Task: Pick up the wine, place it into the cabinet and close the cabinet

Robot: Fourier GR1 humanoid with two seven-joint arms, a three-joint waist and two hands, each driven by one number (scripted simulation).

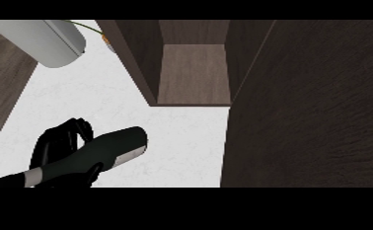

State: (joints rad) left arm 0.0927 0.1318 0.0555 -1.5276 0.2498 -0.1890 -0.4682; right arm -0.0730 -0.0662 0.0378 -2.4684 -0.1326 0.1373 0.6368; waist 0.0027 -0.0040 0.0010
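Gripping wine bottle (pixel 109 150), left hand (pixel 58 142) curled round, apparently mostly hidden; cabinet (pixel 193 73) open.

The dark glass wine bottle (pixel 102 151) with its pale label band lay across the black left hand (pixel 58 142) and hid most of the palm; its neck end ran out past the left edge. The right hand showed nowhere. The grey cylindrical object (pixel 47 39) at far left was cut by the edge. The open dark wood cabinet (pixel 193 73) lost its top beyond the far edge. Small orange and green bits (pixel 104 35) beside it could not be identified.
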